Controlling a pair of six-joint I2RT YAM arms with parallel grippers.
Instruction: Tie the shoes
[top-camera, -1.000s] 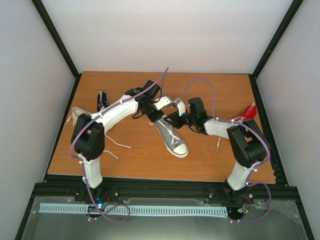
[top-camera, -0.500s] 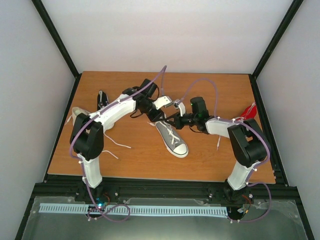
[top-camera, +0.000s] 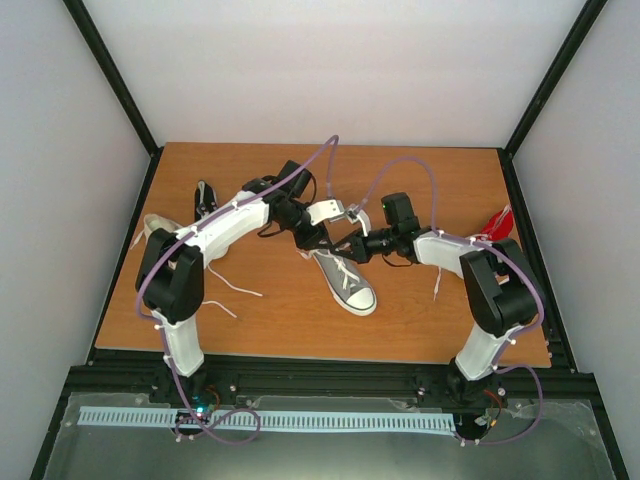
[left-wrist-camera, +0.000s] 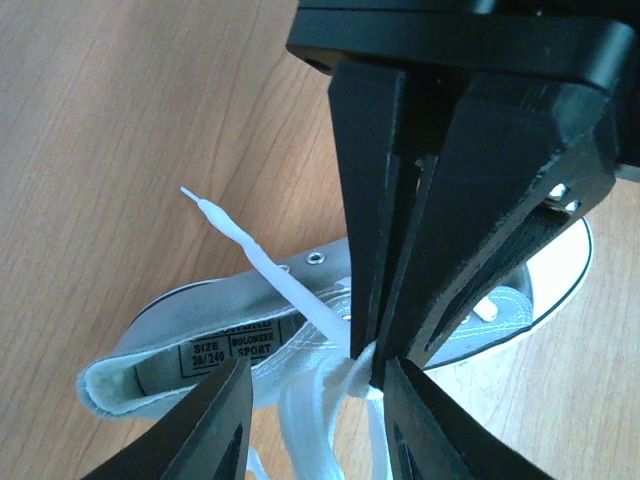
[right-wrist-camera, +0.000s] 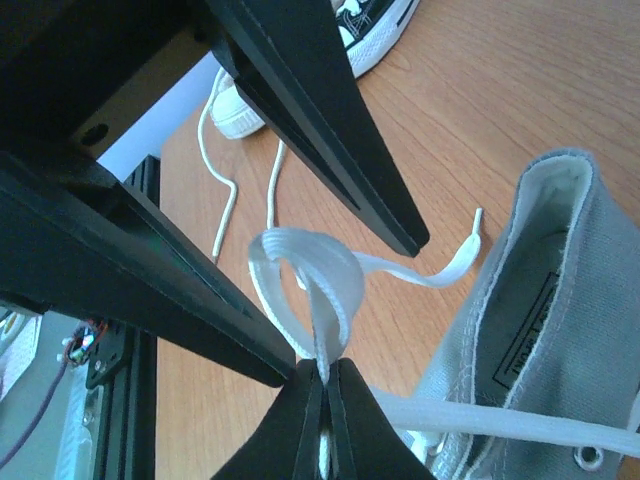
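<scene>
The grey shoe (top-camera: 345, 280) lies mid-table, white toe toward the arms; it also shows in the left wrist view (left-wrist-camera: 200, 340) and the right wrist view (right-wrist-camera: 560, 330). My right gripper (top-camera: 347, 247) is shut on a loop of its white lace (right-wrist-camera: 305, 265), pinching the loop's base between its fingertips (right-wrist-camera: 325, 375) above the shoe's opening. My left gripper (top-camera: 318, 238) is open, its two fingers standing either side of that loop (left-wrist-camera: 310, 400) without gripping it. A free lace end (left-wrist-camera: 215, 215) sticks out over the shoe's collar.
A black shoe (top-camera: 205, 198) and a cream shoe (top-camera: 155, 232) lie at the left with loose laces (top-camera: 235, 290) trailing over the wood. A red shoe (top-camera: 497, 222) lies at the right edge. Purple cables arch over both arms.
Both grippers have stayed close together over the grey shoe's heel end. The right gripper has just closed on the lace. The shoe has not shifted.
</scene>
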